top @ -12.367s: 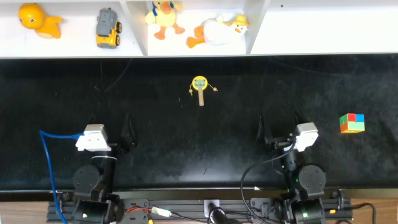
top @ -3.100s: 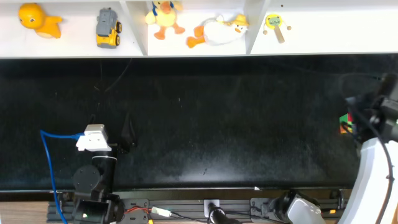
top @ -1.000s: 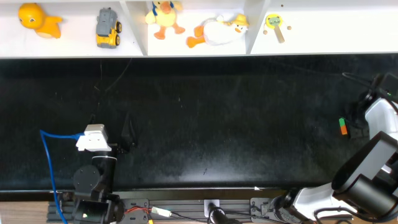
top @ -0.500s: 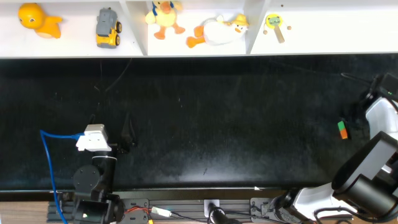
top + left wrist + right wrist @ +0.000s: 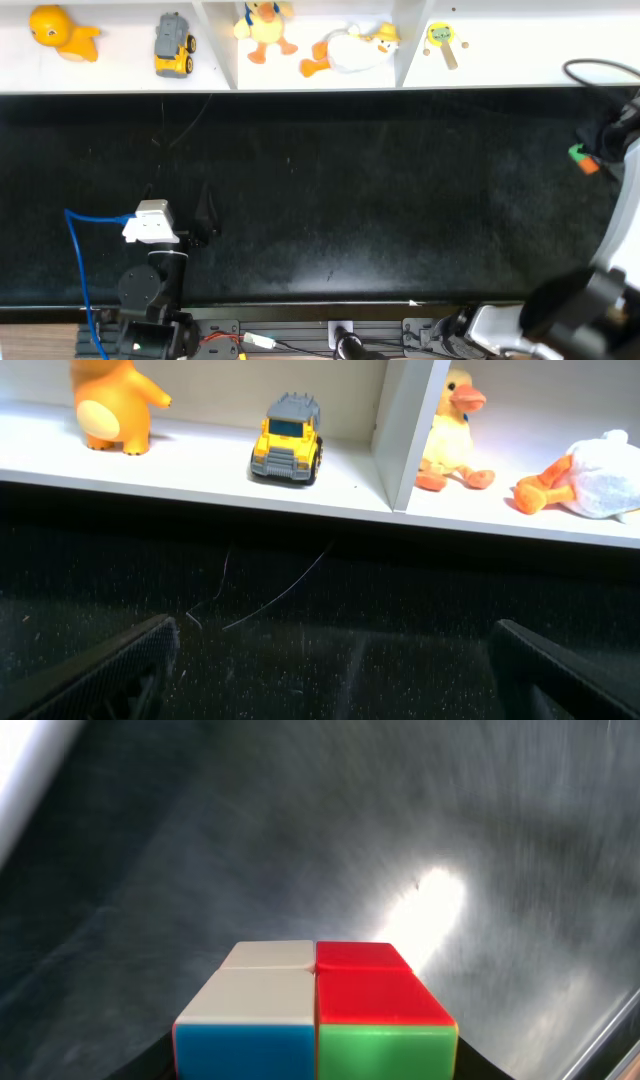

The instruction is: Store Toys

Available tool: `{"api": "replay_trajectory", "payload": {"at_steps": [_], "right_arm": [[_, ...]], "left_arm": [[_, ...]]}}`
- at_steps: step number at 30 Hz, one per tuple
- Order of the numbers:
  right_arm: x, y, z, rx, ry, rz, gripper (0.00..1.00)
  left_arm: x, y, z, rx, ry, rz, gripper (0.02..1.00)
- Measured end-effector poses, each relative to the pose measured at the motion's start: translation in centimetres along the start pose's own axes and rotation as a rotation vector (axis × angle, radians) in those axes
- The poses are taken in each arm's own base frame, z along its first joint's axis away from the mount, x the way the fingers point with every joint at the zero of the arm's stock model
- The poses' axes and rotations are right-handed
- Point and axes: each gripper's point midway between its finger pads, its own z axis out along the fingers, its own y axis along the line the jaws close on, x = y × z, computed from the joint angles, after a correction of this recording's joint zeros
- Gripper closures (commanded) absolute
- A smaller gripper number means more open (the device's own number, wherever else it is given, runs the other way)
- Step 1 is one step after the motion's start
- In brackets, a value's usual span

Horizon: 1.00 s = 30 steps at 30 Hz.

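Item under task: a colour cube [image 5: 315, 1010], made of square tiles with thin dark seams between them. The upper face shows white beside red, and the near face shows blue beside green. The surfaces look like smooth, hard plastic with crisp edges.

Location: the cube is in the right gripper [image 5: 590, 153], at the far right of the work surface and short of the shelf. The jaws are closed on the cube from either side.

Obscured: the right wrist view cuts off the cube's lower part, and little of the fingers holding it can be made out. From above, only a green and orange sliver of the cube shows beside the wrist. Whether the cube touches the mat cannot be confirmed.

Surroundings: the black mat [image 5: 350, 190] is smooth and glossy and carries a bright patch of glare in the right wrist view. The white shelf [image 5: 520, 60] is smooth and split by upright dividers.
- Left compartment: a glossy orange dinosaur-like figure and a yellow and grey truck [image 5: 173, 45].
- Middle compartment: a yellow plush duck [image 5: 265, 28] and a white plush duck [image 5: 350, 48] lying on its side.
- Right compartment: a small rattle drum [image 5: 440, 40] on a stick.

The left gripper [image 5: 335, 660] sits low over the mat near its base, facing the shelf, with its fingers spread wide and holding nothing.
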Motion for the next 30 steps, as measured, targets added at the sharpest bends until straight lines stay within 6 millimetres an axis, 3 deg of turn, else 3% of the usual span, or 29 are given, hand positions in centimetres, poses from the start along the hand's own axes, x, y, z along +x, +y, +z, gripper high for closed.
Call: {"api": "replay_trajectory", "payload": {"at_steps": [3,5,7,11,14,18,21,29,30], "right_arm": [[-1.0,2.1,-5.2,-0.093,-0.179,-0.135,0.954],[-0.3,2.4,-8.0,-0.135,-0.263,-0.197,0.954],[1.0,1.7,-8.6,-0.14,-0.291,-0.225,0.954],[4.4,0.4,-6.3,-0.125,-0.245,-0.279,0.952],[4.9,1.4,-5.6,-0.19,-0.327,-0.393,0.956],[0.9,5.1,-7.3,-0.314,-0.678,-0.544,0.956],[-1.5,7.2,-6.5,-0.356,-0.826,-0.586,0.956],[-4.4,11.0,2.5,-0.449,-0.832,-0.513,0.956],[-4.6,11.2,2.8,-0.458,-0.851,-0.508,0.954]], "left_arm": [[0.0,0.0,0.0,0.0,0.0,0.0,0.02],[0.0,0.0,0.0,0.0,0.0,0.0,0.02],[0.0,0.0,0.0,0.0,0.0,0.0,0.02],[0.0,0.0,0.0,0.001,-0.001,0.0,0.02],[0.0,0.0,0.0,0.0,0.0,0.0,0.02],[0.0,0.0,0.0,0.0,0.0,0.0,0.02],[0.0,0.0,0.0,0.0,0.0,0.0,0.02],[0.0,0.0,0.0,0.0,-0.001,0.0,0.02],[0.0,0.0,0.0,0.0,0.0,0.0,0.02]]}}
